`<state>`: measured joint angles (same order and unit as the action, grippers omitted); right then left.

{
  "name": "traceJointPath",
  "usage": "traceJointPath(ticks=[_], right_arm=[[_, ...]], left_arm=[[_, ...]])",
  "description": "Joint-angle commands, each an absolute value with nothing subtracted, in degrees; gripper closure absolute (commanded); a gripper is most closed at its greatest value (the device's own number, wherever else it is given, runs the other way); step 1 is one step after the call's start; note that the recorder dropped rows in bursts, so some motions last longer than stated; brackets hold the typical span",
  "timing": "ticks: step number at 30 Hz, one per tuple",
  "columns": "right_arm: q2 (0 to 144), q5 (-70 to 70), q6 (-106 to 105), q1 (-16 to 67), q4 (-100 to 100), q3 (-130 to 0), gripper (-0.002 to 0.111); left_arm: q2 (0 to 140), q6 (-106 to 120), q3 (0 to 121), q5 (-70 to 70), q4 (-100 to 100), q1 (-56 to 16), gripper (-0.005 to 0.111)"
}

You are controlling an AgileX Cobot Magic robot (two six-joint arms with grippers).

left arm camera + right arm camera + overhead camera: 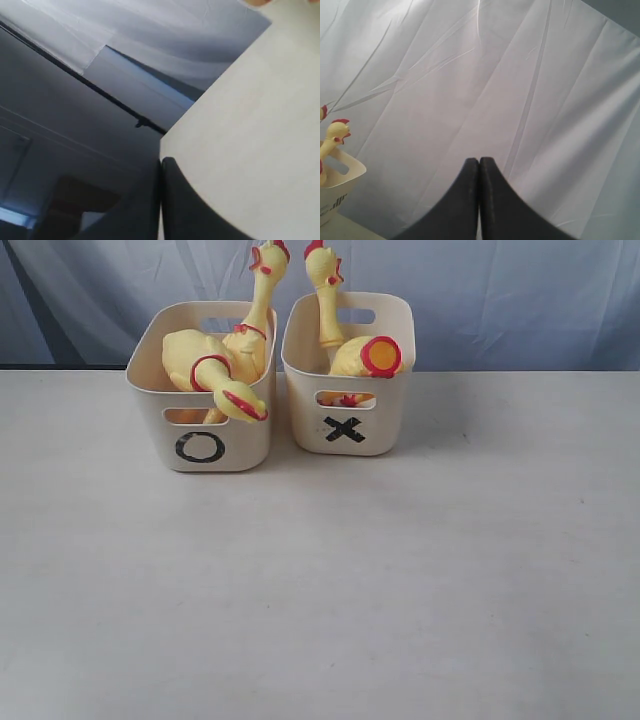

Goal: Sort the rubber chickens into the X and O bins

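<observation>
Rubber chickens [215, 365] sit in bins [385, 415], well apart from the closed left gripper [161, 200] and closed right gripper [479, 200].

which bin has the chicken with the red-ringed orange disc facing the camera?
The X bin, right of the O bin in the exterior view. Its rubber chicken shows that disc above the front rim; the O bin's chickens show none.

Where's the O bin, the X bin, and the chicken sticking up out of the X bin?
O bin [245, 440], exterior view, front wall beside the O.
X bin [388, 425], exterior view, front wall beside the X.
tall chicken [328, 312], exterior view, on its neck.
</observation>
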<state>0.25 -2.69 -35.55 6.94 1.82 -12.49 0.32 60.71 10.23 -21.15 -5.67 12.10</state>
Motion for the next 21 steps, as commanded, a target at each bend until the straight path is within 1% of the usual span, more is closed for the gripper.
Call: traceJointPath(ticks=[1, 8, 15, 21], right_arm=[[0.0, -3.0, -35.8, 6.6, 2.0, -12.2, 0.109], [0.0, -3.0, -35.8, 6.6, 2.0, -12.2, 0.109], [0.0, -3.0, -35.8, 6.6, 2.0, -12.2, 0.109], [0.0, -3.0, -35.8, 6.6, 2.0, -12.2, 0.109]], left_arm=[[0.0, 60.5, 10.0, -20.9, 12.6, 12.4, 0.107], [0.0, 60.5, 6.9, -19.6, 7.6, 11.8, 0.107], [0.0, 60.5, 4.9, -19.4, 7.5, 4.6, 0.107], [0.0, 60.5, 3.2, -17.1, 4.6, 1.8, 0.107]])
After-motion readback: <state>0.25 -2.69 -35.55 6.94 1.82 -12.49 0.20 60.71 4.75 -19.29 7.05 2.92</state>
